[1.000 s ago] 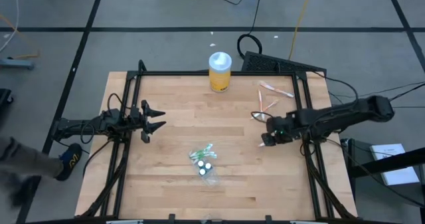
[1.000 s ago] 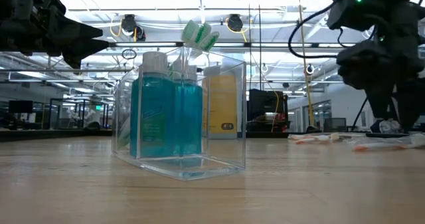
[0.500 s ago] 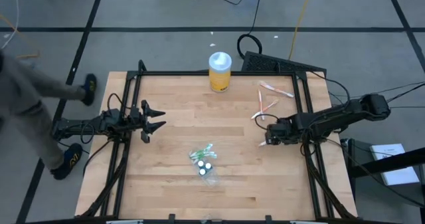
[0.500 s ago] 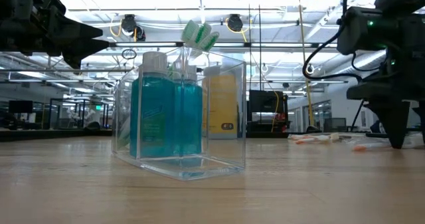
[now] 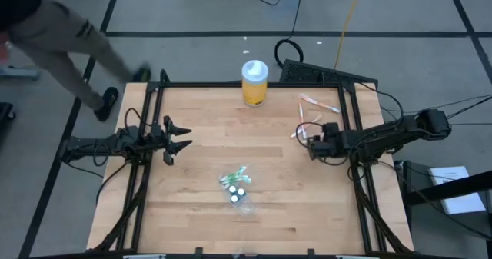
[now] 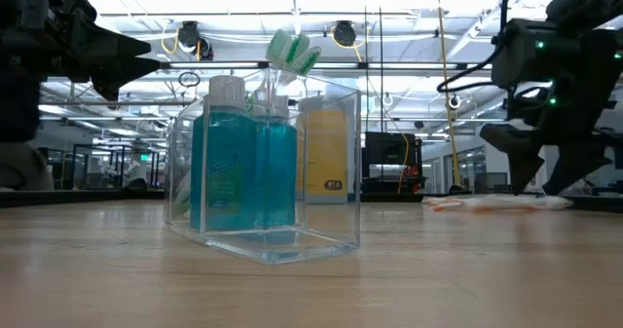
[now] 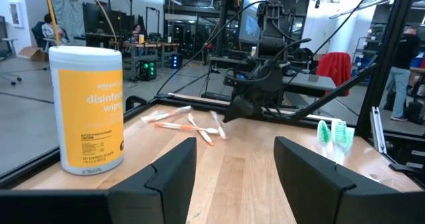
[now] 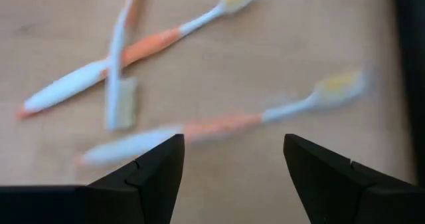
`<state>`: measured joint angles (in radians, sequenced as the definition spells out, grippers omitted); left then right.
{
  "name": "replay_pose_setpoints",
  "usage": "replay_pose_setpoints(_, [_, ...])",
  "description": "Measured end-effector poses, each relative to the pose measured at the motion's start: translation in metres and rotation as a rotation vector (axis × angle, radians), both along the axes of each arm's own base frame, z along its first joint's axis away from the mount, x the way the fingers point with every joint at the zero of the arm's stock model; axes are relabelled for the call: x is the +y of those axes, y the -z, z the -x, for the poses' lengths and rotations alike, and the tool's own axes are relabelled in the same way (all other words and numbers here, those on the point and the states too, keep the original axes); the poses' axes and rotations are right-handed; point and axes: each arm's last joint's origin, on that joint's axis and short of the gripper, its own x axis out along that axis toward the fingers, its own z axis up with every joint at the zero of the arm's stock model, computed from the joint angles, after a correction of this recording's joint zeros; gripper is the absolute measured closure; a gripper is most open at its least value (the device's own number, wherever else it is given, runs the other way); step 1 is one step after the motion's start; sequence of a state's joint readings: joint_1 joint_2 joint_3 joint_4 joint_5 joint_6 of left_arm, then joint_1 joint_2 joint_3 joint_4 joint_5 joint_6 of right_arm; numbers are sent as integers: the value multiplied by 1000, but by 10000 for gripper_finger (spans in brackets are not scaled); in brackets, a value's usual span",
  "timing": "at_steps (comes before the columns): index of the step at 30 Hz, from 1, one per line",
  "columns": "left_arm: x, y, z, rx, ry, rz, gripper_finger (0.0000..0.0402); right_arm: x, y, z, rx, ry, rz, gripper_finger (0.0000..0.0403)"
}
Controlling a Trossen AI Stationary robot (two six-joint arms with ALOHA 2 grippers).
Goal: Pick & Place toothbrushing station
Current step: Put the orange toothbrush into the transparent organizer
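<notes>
The toothbrushing station (image 5: pixel 236 188) is a clear plastic box holding blue bottles and green-headed brushes; it stands on its base at the table's near middle and fills the low view (image 6: pixel 263 163). My left gripper (image 5: pixel 181 140) is open and empty at the left side, pointing across the table (image 7: pixel 236 161). My right gripper (image 5: pixel 309 142) is open at the right side, pointing down over loose orange-and-white toothbrushes (image 8: pixel 219 127) that lie flat on the wood. Its fingers touch nothing.
A yellow jar with a white lid (image 5: pixel 254 82) stands at the far edge. More toothbrushes (image 5: pixel 319 101) lie at the far right. A black frame (image 5: pixel 146 121) borders the table. A person (image 5: pixel 54 28) walks on the floor beyond the far left corner.
My right gripper has come down and gone toward the table's far edge, over the loose toothbrushes, staying open. The person has walked along the table's left side toward the far left. The station and my left gripper have kept still.
</notes>
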<state>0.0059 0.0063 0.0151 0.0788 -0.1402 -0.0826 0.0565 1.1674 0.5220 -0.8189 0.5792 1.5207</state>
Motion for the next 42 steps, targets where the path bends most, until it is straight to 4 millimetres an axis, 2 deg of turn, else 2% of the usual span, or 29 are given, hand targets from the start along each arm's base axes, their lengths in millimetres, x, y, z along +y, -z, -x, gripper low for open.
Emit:
replay_pose_setpoints(4, [0, 0, 0, 0, 0, 0, 192, -4, 0, 5, 42, 35, 18, 149])
replay_pose_setpoints(7, [0, 0, 0, 0, 0, 0, 192, -8, 0, 13, 86, 124, 16, 149])
replay_pose_setpoints(17, [0, 0, 0, 0, 0, 0, 192, -30, 4, 19, 106, 252, -22, 149])
replay_pose_setpoints(20, [0, 0, 0, 0, 0, 0, 192, -36, 14, 20, 72, 253, -64, 149])
replay_pose_setpoints(26, [0, 0, 0, 0, 0, 0, 192, -50, 31, 19, -41, 206, -7, 149])
replay_pose_setpoints(35, [0, 0, 0, 0, 0, 0, 192, -59, 30, 11, -90, 134, 118, 149])
replay_pose_setpoints(42, [0, 0, 0, 0, 0, 0, 192, -72, 28, 13, -72, 181, 195, 156])
